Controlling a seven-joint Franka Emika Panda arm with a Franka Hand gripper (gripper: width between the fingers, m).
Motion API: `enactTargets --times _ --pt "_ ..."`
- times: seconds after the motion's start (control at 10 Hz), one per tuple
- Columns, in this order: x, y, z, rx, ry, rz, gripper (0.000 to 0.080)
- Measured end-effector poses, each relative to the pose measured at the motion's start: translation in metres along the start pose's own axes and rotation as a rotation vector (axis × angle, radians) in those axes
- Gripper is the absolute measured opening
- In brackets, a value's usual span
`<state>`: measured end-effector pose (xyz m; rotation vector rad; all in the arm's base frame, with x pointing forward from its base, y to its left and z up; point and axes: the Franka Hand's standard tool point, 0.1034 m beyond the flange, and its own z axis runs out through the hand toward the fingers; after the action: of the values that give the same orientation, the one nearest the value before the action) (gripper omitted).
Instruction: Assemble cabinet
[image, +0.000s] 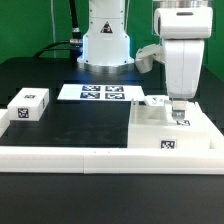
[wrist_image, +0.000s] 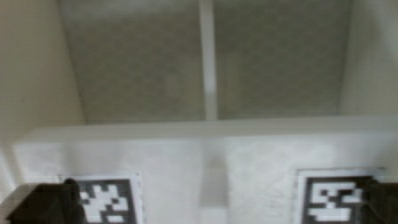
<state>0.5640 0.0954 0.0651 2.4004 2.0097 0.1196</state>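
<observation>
The cabinet body (image: 172, 135) is the big white box at the exterior view's right, with a tag on its near face. My gripper (image: 178, 116) hangs straight down onto its top, fingertips at or just inside the body. In the wrist view I look at close range into the white body (wrist_image: 214, 150), with a pale ridge down the middle and two tags (wrist_image: 103, 200) along its near wall. Only dark slivers show at that picture's lower corners, as the fingers are spread wide open. A small white panel (image: 155, 100) lies just behind the body.
A small white tagged box (image: 28, 105) sits at the exterior view's left. The marker board (image: 98, 93) lies in front of the robot base (image: 105, 45). A long low white rail (image: 80, 160) runs across the black table.
</observation>
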Motion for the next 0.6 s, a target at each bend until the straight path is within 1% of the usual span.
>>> enactTargets --times 0.4,0.5,0.6 --pt "-0.008 -0.030 -0.027 -0.006 -0.024 -0.020 0.0797" --pt "-0.013 -0.042 -0.033 -0.003 -0.033 -0.023 0.0797" --pt "-0.014 -0.044 -0.032 -0.001 -0.035 -0.023 0.0797"
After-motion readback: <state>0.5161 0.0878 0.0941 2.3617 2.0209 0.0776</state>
